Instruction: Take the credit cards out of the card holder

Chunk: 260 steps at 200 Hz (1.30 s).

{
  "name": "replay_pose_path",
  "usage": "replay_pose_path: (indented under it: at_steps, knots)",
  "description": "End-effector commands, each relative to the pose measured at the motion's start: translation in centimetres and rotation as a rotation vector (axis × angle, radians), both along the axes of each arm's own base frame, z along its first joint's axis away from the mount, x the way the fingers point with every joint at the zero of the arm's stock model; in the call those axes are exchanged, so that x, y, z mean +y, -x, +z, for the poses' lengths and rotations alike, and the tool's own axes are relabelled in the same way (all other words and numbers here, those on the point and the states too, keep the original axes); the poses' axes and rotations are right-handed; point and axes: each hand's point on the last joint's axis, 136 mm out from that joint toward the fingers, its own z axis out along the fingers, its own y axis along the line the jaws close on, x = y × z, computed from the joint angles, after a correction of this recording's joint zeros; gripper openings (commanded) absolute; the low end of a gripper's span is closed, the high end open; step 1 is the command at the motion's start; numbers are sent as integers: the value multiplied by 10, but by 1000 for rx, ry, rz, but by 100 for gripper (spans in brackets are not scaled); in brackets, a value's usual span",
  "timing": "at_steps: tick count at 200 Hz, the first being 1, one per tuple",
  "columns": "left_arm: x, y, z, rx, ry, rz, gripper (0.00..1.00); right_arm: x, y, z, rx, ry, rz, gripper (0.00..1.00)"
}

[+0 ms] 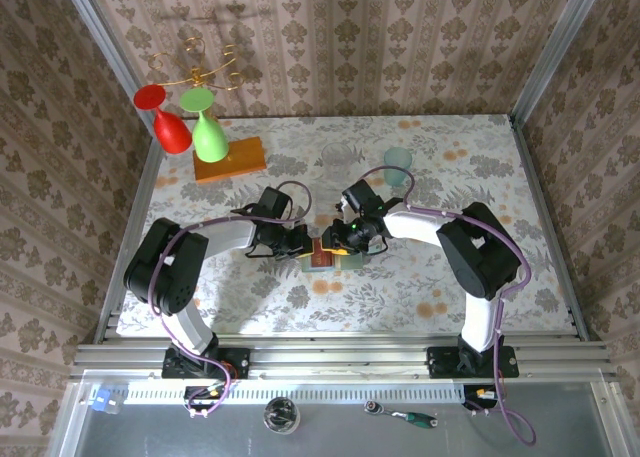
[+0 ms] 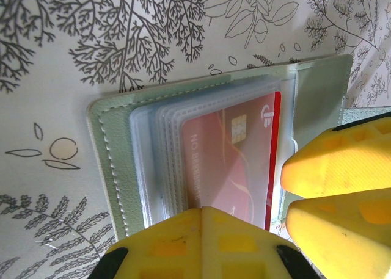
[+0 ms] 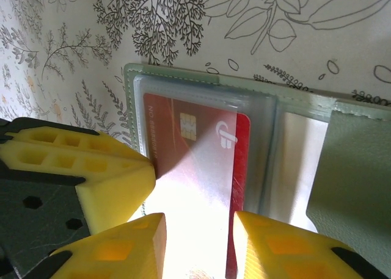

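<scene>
Red plastic credit card [image 3: 195,163] sits in a clear sleeve of the pale grey-green two-panel card holder [image 2: 113,151], which lies open flat at mid-table. Right gripper [image 3: 198,224]: fingers part-open, straddling the card's near edge, gripping nothing. Left gripper [image 2: 201,218]: fingers look closed together, tips down on the holder, most likely pinching a thin part of it. Likely best: left pins the holder, right nips the card's bare red edge and slides it straight along the sleeve; the card is thin and slippery. Floral-print table [image 1: 450,147], patterned wallpaper walls [image 1: 400,37], pale teal translucent cup [image 1: 398,162] well apart.
</scene>
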Motion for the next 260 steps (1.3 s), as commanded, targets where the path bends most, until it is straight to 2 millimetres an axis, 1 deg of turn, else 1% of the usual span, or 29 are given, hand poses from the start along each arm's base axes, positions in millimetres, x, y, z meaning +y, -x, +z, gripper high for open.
replay_pose_path:
  at_steps: [1, 19, 89, 120, 144, 177, 223, 240, 260]
  knots:
    - [5, 3, -9, 18, -44, -9, 0, 4, 4, -5, 30, -21, 9, 33]
    - [5, 3, -9, 18, -44, -7, 0, 4, 4, -7, 36, -19, 10, 31]
    - [6, 3, -9, 19, -44, -5, 0, 3, 6, -16, 54, -9, 8, 28]
    - [6, 3, -9, 19, -42, -3, 0, -5, 7, -19, 50, 38, -4, 28]
    - [7, 4, -10, 19, -43, -5, 0, -14, 6, -16, 24, 87, -6, 29]
    - [6, 3, -9, 18, -41, -5, 0, -20, 5, -11, -3, 120, -5, 30]
    - [7, 3, -9, 20, -41, -2, 0, -22, 3, -2, -40, 126, 1, 30]
    - [5, 1, -4, 11, -31, 0, 0, -20, 2, 3, -56, 106, 3, 30]
    - [1, -4, 8, -18, -6, 3, 1, -16, 1, 9, -74, 70, 8, 30]
